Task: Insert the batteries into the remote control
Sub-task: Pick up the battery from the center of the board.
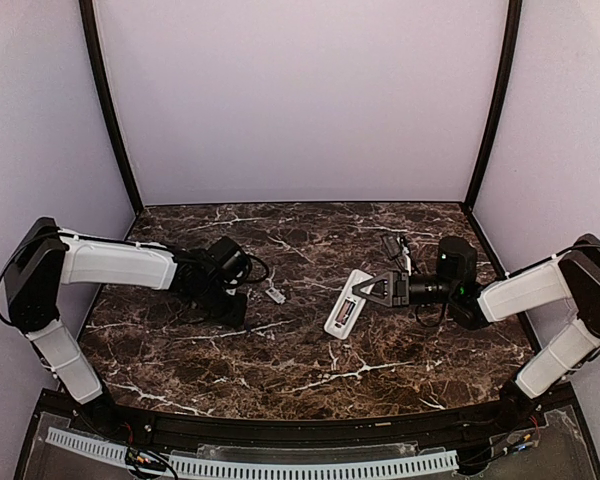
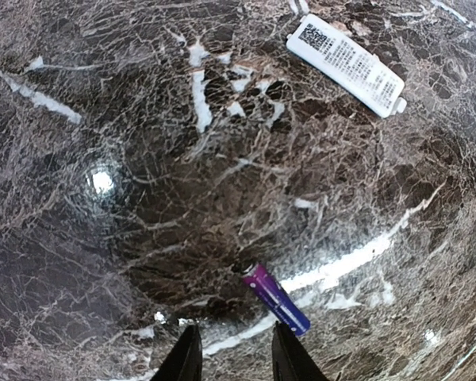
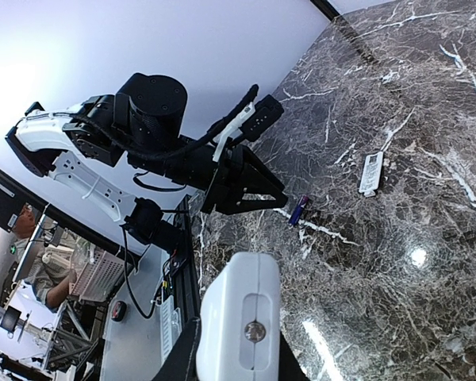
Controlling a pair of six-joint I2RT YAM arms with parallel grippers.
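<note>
A bluish-purple battery (image 2: 276,299) lies on the marble just beyond my left gripper's right fingertip, outside the gap. My left gripper (image 2: 236,327) hovers low over the table with its jaws apart and nothing between them; in the top view it (image 1: 235,303) covers the battery. The right wrist view shows the same battery (image 3: 299,210) lying beside the left gripper's black fingers (image 3: 254,186). My right gripper (image 3: 238,337) is shut on the white remote control (image 3: 239,313), seen end-on. From above, the remote control (image 1: 345,303) is held at mid-table with its back bay facing up.
A small white battery cover with a printed label (image 2: 345,63) lies flat on the dark marble table (image 1: 300,370), between the two grippers (image 1: 276,295). Lilac walls close in the back and both sides.
</note>
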